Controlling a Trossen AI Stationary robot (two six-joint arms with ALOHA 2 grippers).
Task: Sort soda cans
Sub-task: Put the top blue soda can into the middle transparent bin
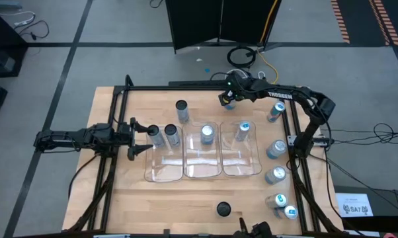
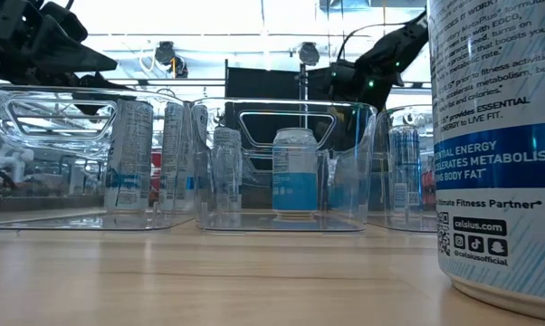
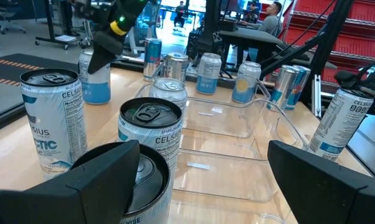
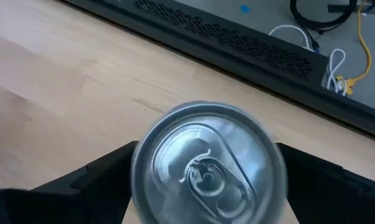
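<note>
Silver soda cans stand upright all over the table. One silver-topped can point(image 4: 206, 165) stands near the table's far edge, with my right gripper point(image 4: 206, 149) above it, open and tilted down. The gripper's fingers stand on either side of the can's top, and I see no touch. In the high view this same can point(image 1: 230, 103) shows below the right gripper point(image 1: 227, 99). My left gripper point(image 1: 145, 137) waits open at the left, level, facing two dark-topped cans point(image 3: 151, 124) in the left tray point(image 1: 163, 173).
Three clear trays lie side by side mid-table. The middle tray point(image 1: 203, 170) holds one silver-topped can point(image 1: 207, 134), and the right tray point(image 1: 242, 168) holds another point(image 1: 243, 130). Several cans point(image 1: 276, 149) line the right edge. Dark-topped cans stand at the far left point(image 1: 181, 106) and near the front point(image 1: 223, 209).
</note>
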